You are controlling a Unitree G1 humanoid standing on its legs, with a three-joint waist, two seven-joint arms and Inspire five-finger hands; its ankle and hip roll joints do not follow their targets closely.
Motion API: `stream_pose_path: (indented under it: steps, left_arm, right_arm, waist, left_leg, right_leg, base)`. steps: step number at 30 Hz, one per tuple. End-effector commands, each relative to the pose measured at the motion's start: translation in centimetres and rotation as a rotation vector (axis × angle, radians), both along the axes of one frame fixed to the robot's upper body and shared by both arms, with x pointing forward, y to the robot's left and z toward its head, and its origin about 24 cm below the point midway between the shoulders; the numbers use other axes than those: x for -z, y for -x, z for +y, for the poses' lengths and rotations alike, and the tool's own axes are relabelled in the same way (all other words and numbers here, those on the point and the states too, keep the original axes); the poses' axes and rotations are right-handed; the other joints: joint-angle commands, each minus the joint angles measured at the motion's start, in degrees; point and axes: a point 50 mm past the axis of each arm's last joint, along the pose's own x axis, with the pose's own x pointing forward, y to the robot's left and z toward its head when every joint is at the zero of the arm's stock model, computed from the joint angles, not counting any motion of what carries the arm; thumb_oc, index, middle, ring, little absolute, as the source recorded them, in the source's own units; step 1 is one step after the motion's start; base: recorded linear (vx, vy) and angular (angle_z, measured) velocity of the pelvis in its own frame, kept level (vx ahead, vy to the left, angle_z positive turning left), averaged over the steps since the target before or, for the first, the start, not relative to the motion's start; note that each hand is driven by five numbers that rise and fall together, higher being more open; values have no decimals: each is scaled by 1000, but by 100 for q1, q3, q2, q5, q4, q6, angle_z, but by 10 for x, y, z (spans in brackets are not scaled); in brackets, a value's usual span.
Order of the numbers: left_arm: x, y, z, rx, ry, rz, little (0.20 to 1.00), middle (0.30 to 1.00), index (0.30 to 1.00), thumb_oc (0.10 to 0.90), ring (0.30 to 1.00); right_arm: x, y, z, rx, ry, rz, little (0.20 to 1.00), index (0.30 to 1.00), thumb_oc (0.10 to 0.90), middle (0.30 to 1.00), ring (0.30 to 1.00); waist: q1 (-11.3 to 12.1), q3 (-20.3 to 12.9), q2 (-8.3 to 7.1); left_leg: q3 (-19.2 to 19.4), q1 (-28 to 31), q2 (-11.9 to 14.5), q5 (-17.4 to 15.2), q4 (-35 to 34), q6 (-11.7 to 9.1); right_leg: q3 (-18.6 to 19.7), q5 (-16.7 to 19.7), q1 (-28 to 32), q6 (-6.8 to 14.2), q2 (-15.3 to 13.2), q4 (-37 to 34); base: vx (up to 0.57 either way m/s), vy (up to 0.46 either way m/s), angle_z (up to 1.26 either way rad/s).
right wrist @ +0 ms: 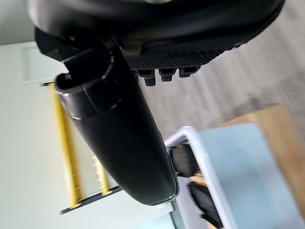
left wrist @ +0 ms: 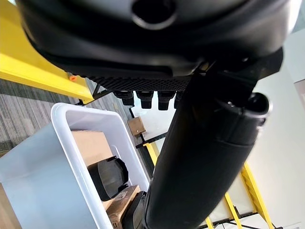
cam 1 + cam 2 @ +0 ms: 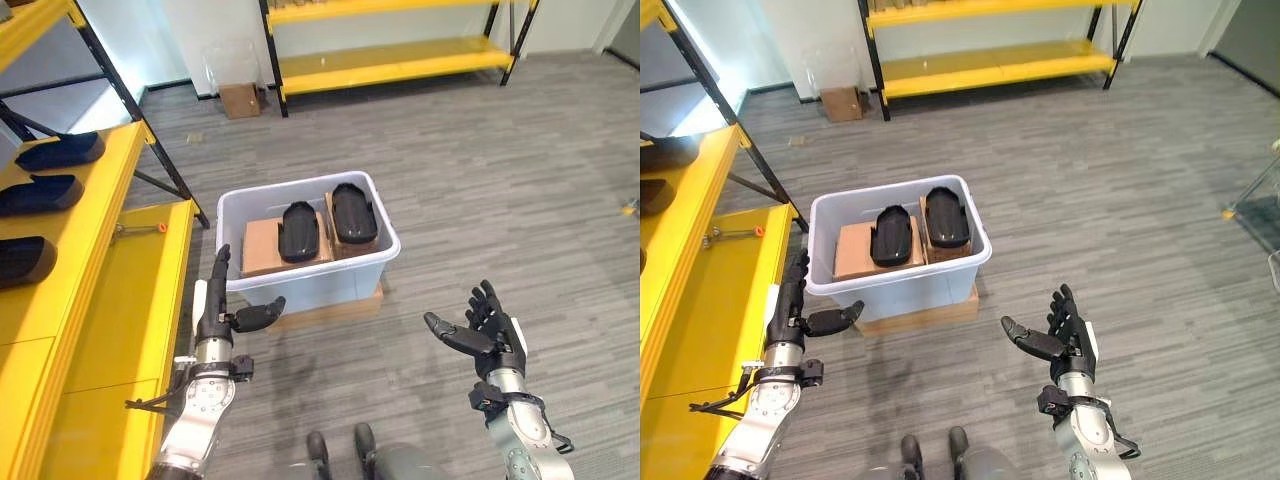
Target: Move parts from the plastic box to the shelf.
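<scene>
Left eye view: white plastic box (image 3: pixel 312 262) sat at frame centre on floor, two black moulded parts (image 3: pixel 299 231) resting on cardboard cartons (image 3: pixel 258 246) inside. Left hand (image 3: pixel 216 310) hovered by box's near-left corner, fingers straight, empty. Right hand (image 3: pixel 487 327) at lower right, well apart, fingers relaxed, empty. Step judged: approach before grasp; next, both hands reach into box. Yellow shelf (image 3: pixel 110 300) at left already held similar parts (image 3: pixel 58 150), cut by frame edge. Box floor hidden under cartons.
</scene>
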Motion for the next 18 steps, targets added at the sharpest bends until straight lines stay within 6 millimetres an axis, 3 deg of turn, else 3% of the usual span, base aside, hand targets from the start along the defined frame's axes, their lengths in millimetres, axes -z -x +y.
stream_pose_path:
  steps: [1,7,18]
  left_arm:
    - [-36,-2,20,-26,-74,-209,1000,1000,1000,900,1000]
    - [-37,-7,20,-28,-40,-224,1000,1000,1000,900,1000]
    - [-33,-6,24,-30,-88,-201,1000,1000,1000,900,1000]
  right_arm:
    - [-57,-31,2,-50,23,-313,1000,1000,900,1000,1000]
    - [-52,-30,9,-89,11,-289,1000,1000,900,1000,1000]
    - [-52,-32,14,-84,3,-289,1000,1000,900,1000,1000]
  waist:
    - [363,-366,-287]
    - [280,-607,-328]
    - [254,-764,-385]
  left_leg:
    - [-177,-121,-463,470,-1974,271]
    - [165,552,-361,290,-2287,483]
    - [181,1022,-398,-144,-2313,708]
  right_leg:
    - [241,682,1008,739,-254,-1608]
    - [-98,588,952,786,-349,-1505]
    - [-293,462,712,887,-437,-1197]
  base:
    - [133,90,-113]
    - [185,103,-25]
    - [111,72,-11]
